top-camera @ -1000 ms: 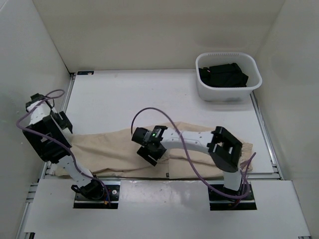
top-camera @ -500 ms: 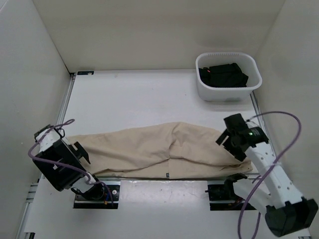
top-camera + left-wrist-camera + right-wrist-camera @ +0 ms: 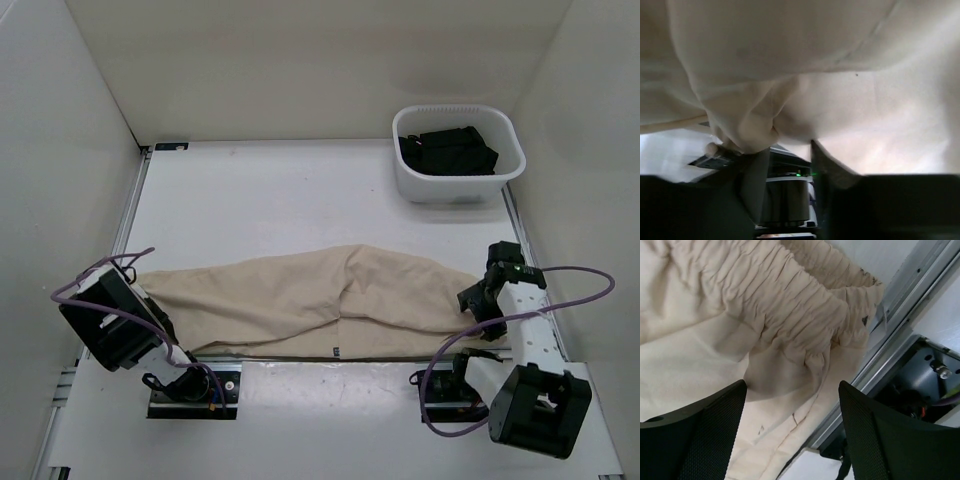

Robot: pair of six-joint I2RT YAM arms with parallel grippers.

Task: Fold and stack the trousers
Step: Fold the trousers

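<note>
The beige trousers [image 3: 300, 295] lie stretched left to right along the near edge of the table, with a small dark label [image 3: 335, 351] on their front edge. My left gripper [image 3: 150, 300] is at their left end. In the left wrist view the cloth [image 3: 840, 75] fills the top and a bunched fold [image 3: 747, 132] sits right at the tips of my left gripper [image 3: 785, 148], whose jaws stand narrow. My right gripper [image 3: 478, 300] hovers at the right end. It is open [image 3: 792, 385] over the gathered waistband [image 3: 800, 305], holding nothing.
A white basket [image 3: 455, 193] with dark folded clothes [image 3: 447, 150] stands at the back right. A metal rail [image 3: 900, 330] runs along the table's near edge beside the waistband. The left arm's base [image 3: 785, 200] shows between the left fingers. White walls enclose the table.
The right arm swung from the middle of the trousers out to their right end. The left arm came down to their left end, and its jaws have narrowed.
</note>
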